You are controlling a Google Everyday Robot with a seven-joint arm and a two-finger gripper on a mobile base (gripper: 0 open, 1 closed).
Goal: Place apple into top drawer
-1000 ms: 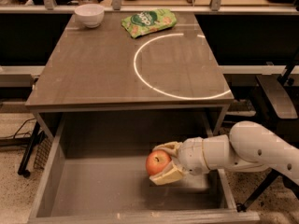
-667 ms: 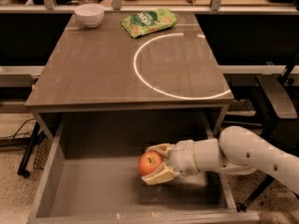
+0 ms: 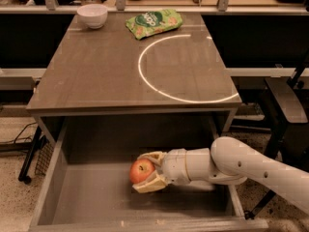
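Below 1 counter, 1 top drawer is seen pulled open. Inside it, right of centre, the end effector is opening around 1 apple, between its 2 fingers close to the drawer floor. At the counter's far edge, 1 green bag and 1 white bowl are seen.

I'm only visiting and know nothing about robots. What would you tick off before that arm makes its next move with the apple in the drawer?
1. The wide grey-brown top drawer is pulled open: ok.
2. The gripper is low inside the drawer, near its middle: ok.
3. The small round orange-red apple is between the opening jaws: ok.
4. The apple rests on the drawer floor, ready for release: cannot tell.
5. The white bowl and green snack bag sit on the tabletop, outside the drawer: ok.
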